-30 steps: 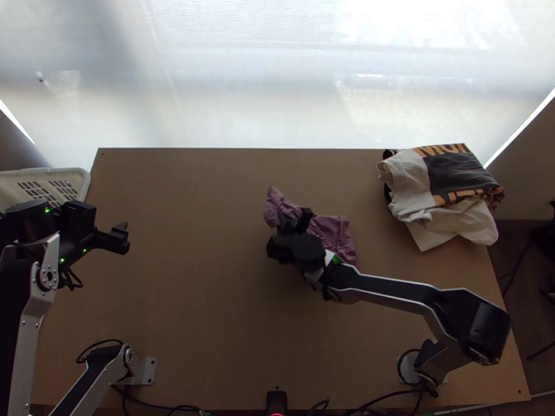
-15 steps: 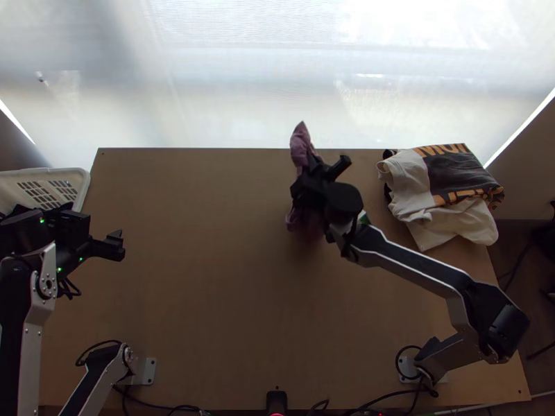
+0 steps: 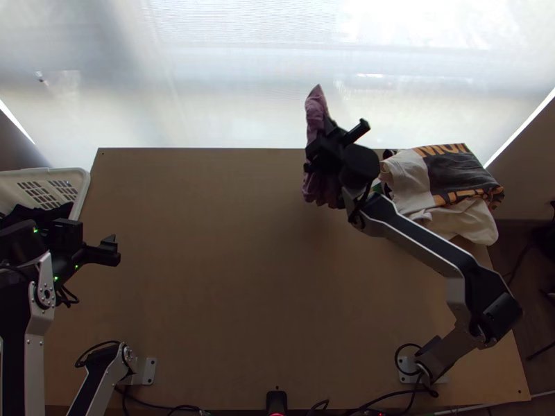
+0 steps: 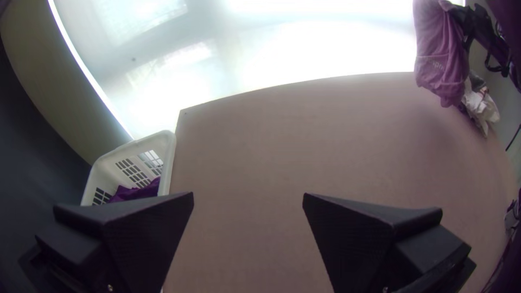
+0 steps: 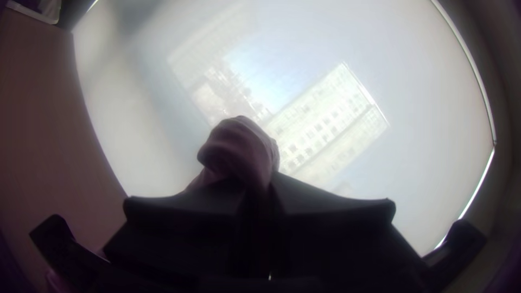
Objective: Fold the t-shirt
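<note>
A: What spans the scene?

B: A bright, pale window covering (image 3: pixel 243 76) rises beyond both the left gripper (image 3: pixel 111 251) and the right gripper (image 3: pixel 328 129).

A: And the table?

B: The light wooden table (image 3: pixel 208 277) offers its open room between the two grippers and on the near side of the right one. Seen from above, its far edge crosses under the right gripper, while its left edge runs close by the left gripper.

A: Where does that room tighten?

B: To the right of the right gripper, where a pile of shirts (image 3: pixel 451 180), pale with a dark and orange print, covers the far right corner up to the edge. Farther out than the left gripper, and to its left, a white basket (image 3: pixel 84 187) sits along the left edge, purple cloth (image 4: pixel 138 191) inside.

A: The t-shirt itself?

B: The mauve t-shirt (image 3: pixel 316 111) hangs bunched from the right gripper at the table's far edge, one end jutting past that edge.

A: The grip?

B: The right gripper clamps the shirt, a rounded bulge of fabric standing out beyond its fingertips. The left gripper holds its two fingers wide apart.
</note>
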